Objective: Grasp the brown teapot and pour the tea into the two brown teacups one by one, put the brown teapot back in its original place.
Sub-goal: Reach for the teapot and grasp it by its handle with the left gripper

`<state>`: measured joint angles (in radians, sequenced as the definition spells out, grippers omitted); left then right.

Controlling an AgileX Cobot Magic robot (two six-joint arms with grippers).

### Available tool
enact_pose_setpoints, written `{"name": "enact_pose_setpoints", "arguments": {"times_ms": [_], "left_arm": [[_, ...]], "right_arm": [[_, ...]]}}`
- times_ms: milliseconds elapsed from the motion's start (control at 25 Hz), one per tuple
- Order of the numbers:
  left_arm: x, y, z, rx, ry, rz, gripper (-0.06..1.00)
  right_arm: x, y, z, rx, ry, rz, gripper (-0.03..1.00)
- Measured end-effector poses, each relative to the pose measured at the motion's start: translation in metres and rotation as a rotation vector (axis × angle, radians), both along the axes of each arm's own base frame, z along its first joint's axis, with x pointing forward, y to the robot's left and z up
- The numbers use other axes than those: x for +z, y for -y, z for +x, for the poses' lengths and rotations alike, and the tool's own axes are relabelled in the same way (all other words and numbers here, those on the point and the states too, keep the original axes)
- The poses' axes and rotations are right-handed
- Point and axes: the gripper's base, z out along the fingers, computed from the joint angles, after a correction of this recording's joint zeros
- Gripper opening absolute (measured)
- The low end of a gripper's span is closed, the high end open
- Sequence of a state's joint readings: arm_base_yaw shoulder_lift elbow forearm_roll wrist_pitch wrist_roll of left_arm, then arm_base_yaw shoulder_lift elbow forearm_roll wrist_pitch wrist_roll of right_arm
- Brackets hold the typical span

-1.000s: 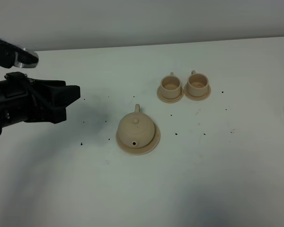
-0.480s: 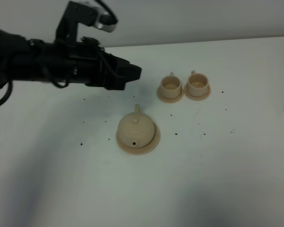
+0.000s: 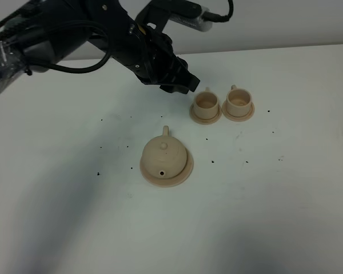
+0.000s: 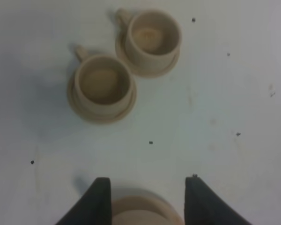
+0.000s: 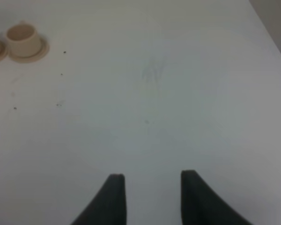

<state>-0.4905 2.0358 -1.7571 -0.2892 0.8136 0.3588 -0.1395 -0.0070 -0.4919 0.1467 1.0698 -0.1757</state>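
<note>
The beige teapot (image 3: 163,153) sits on its flat round saucer (image 3: 183,171) in the middle of the white table, spout toward the front, loop handle toward the back. The two small beige teacups (image 3: 206,103) (image 3: 238,100) stand on their small saucers behind it to the right, and both show in the left wrist view (image 4: 103,84) (image 4: 152,35). My left gripper (image 3: 183,84) hovers open and empty, high above the table, just left of the cups and behind the teapot. In the left wrist view (image 4: 147,179) a curved beige part of the teapot or its saucer (image 4: 141,212) shows between the fingers. My right gripper (image 5: 151,175) is open and empty over bare table.
Small dark specks (image 3: 212,161) are scattered on the white table (image 3: 286,217). The left arm (image 3: 74,34) stretches in from the back left. The right wrist view shows one teacup (image 5: 23,38) and part of the other far off and the table's edge (image 5: 271,33).
The left arm has swung from the far left, up and to the right, and its gripper now hangs beside the cups. Teapot and cups have not moved.
</note>
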Motion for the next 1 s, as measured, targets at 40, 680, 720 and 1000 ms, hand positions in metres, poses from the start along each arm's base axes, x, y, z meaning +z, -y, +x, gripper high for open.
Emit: {"name": "enact_pose_setpoints", "arguments": {"times_ms": [40, 680, 720, 1000], "left_arm": [[-0.01, 0.002, 0.003, -0.004, -0.021, 0.022, 0.41], [-0.078, 0.001, 0.018, -0.054, -0.084, 0.212, 0.41], [-0.081, 0.002, 0.019, -0.055, -0.083, 0.213, 0.41], [-0.1, 0.004, 0.023, -0.054, -0.085, 0.218, 0.41]], "right_arm": [[0.0, 0.0, 0.0, 0.0, 0.0, 0.0, 0.31], [0.0, 0.0, 0.0, 0.0, 0.0, -0.001, 0.31], [0.0, 0.0, 0.0, 0.0, 0.0, -0.001, 0.31], [0.0, 0.0, 0.0, 0.0, 0.0, -0.001, 0.31]]}}
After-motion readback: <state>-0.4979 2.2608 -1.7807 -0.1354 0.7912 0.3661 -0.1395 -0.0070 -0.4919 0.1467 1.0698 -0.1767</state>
